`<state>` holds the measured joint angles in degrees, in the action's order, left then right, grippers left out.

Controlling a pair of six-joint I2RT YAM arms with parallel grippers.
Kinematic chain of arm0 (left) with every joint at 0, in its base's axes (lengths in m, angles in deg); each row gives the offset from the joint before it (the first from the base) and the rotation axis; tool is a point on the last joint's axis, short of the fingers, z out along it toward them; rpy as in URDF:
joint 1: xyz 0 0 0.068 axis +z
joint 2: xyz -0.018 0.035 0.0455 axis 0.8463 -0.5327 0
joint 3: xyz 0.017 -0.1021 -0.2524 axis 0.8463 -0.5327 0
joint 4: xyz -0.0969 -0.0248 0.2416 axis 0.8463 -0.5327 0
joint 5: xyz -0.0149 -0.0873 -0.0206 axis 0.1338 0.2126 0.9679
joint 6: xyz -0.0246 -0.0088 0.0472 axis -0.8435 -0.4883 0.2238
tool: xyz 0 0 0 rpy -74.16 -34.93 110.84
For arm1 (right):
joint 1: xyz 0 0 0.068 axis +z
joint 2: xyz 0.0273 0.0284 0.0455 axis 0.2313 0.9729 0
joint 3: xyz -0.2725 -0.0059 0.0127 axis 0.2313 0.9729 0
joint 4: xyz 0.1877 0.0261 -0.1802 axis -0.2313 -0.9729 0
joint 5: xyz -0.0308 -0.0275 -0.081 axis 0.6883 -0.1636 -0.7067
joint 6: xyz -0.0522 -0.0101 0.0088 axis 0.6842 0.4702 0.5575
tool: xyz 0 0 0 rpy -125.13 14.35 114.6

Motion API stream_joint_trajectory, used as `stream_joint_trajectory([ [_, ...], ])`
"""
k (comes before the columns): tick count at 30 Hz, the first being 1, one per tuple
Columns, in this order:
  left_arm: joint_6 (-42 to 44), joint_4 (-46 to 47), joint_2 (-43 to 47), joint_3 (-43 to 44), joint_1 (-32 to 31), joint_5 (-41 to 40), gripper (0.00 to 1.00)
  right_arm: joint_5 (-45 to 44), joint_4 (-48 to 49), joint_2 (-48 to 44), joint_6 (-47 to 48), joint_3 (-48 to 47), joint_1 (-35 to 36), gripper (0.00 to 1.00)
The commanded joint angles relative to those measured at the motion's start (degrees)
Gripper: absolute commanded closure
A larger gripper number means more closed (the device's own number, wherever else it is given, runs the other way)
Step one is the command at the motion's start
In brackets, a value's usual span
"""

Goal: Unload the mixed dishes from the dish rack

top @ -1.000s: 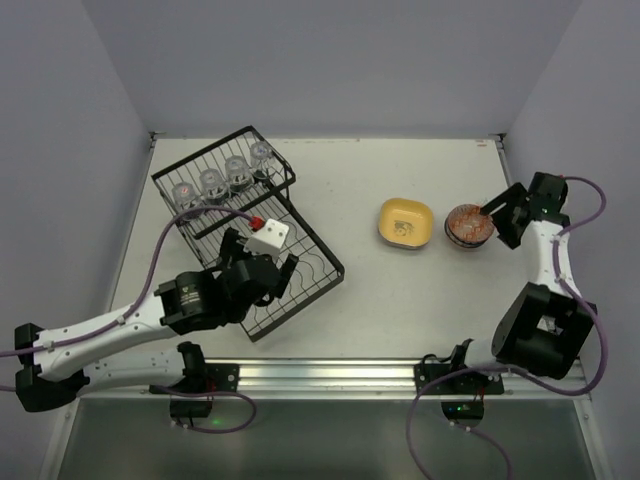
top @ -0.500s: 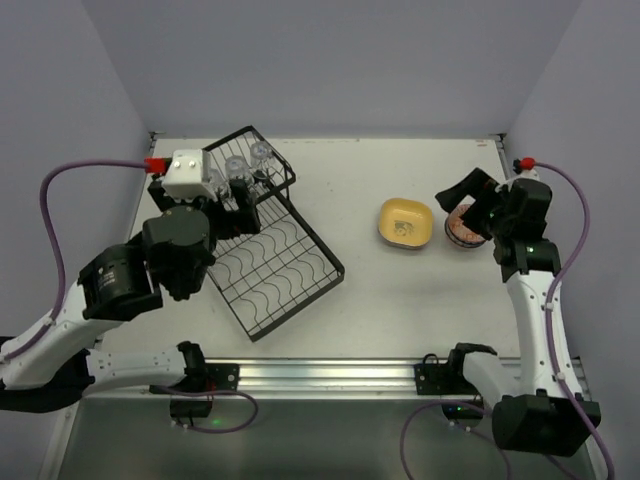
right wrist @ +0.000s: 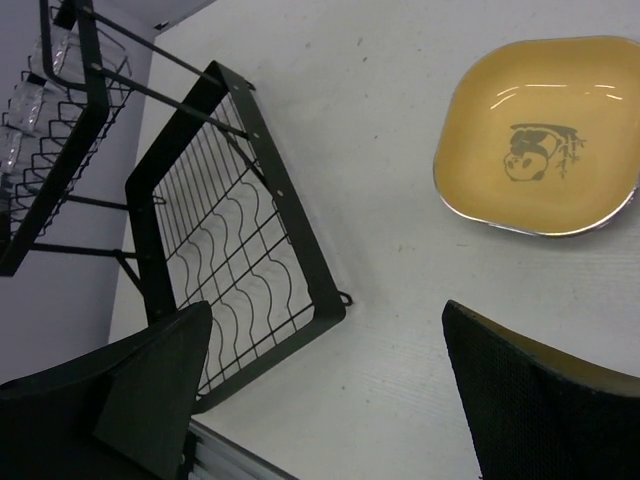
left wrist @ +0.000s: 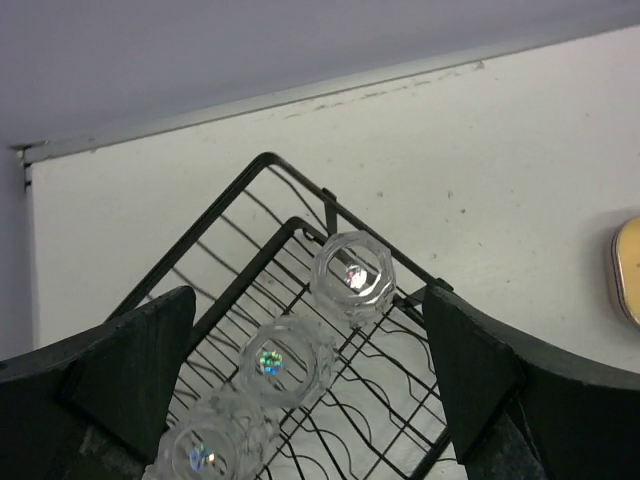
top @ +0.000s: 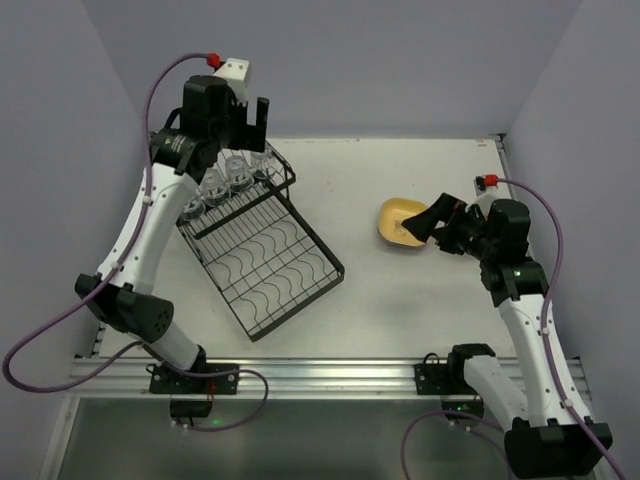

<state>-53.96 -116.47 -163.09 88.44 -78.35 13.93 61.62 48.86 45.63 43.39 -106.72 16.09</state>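
Observation:
The black wire dish rack (top: 268, 262) lies at the left of the table. Its deeper basket (top: 232, 190) holds a row of several clear glass cups (top: 226, 176), and no dishes show in the flat tray part. My left gripper (top: 246, 126) hangs open high above the basket. In its wrist view, three cups (left wrist: 283, 360) lie below the left gripper (left wrist: 305, 372). A yellow rounded-square plate (top: 399, 222) with a panda picture (right wrist: 538, 153) sits on the table. My right gripper (top: 437, 226) hovers open over its right side, holding nothing.
The rack's flat tray (right wrist: 232, 262) points toward the near table edge, where a metal rail (top: 330, 375) runs. Grey walls close in the back and both sides. The right arm's body covers the table just right of the plate.
My left arm swung up from over the flat tray to above the basket at the back. My right gripper opened, left the red-brown bowl and moved left over the plate.

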Motion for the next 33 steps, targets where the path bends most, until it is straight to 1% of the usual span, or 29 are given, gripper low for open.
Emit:
stream_joint_trajectory([
  [1, 11.6, 3.3, -2.3, 5.3, 4.3, 23.8, 0.0, 5.4, 2.5, 0.5, 0.3, 1.2, 0.2, 0.01],
  [3, 16.0, 4.2, -3.4, 4.8, 4.6, 24.9, 0.0, 6.3, 2.4, 0.5, 1.3, 2.0, 0.2, 0.01],
  [5, 18.0, 4.3, -4.1, 4.7, 5.0, 26.1, 0.0, 6.9, 2.6, 0.1, 1.7, 2.6, 0.2, 0.01],
  [7, 20.4, 3.5, -5.2, 5.2, 5.9, 29.5, 0.0, 7.5, 2.7, -0.1, 2.1, 2.8, 0.2, 0.01],
  [8, 21.4, 1.4, -7.4, 6.7, 6.6, 30.0, 0.0, 8.2, 2.8, -0.2, 2.1, 2.7, 0.2, 0.01],
  [10, 21.9, -1.2, -9.4, 7.3, 7.3, 31.0, 0.0, 9.0, 2.9, -0.3, 2.3, 2.2, 0.1, 0.01],
  [14, 22.7, -0.8, -10.3, 4.9, 7.9, 34.0, 0.0, 9.2, 1.2, -0.5, 3.6, 0.9, 0.2, 0.01],
  [16, 22.8, -0.8, -11.5, 4.0, 7.9, 32.2, 0.0, 9.3, 0.8, -0.6, 3.7, 0.5, 0.2, 0.01],
  [20, 22.9, -1.5, -13.7, 3.8, 8.2, 32.2, 0.0, 10.2, 1.4, -1.4, 3.3, 0.7, 0.2, 0.01],
  [21, 22.7, -1.5, -14.0, 3.8, 8.2, 32.6, 0.02, 10.5, 1.4, -1.5, 3.2, 0.7, 0.2, 0.01],
  [25, 22.7, -1.8, -16.0, 4.3, 8.3, 32.8, 0.12, 11.1, 1.6, -1.8, 3.2, 0.6, 0.2, 0.01],
  [26, 22.7, -1.9, -16.1, 4.6, 8.3, 32.6, 0.2, 11.0, 1.6, -1.9, 3.3, 0.6, 0.2, 0.01],
  [27, 22.7, -2.2, -16.3, 4.7, 8.4, 32.4, 0.23, 11.0, 1.5, -1.9, 3.4, 0.6, 0.2, 0.01],
  [31, 22.8, -2.3, -16.3, 4.3, 8.4, 31.9, 0.26, 11.1, 1.5, -1.8, 3.6, 0.4, 0.1, 0.01],
  [33, 22.9, -1.9, -16.4, 3.9, 8.4, 31.4, 0.32, 11.3, 1.7, -1.6, 3.5, 0.4, 0.2, 0.01],
])
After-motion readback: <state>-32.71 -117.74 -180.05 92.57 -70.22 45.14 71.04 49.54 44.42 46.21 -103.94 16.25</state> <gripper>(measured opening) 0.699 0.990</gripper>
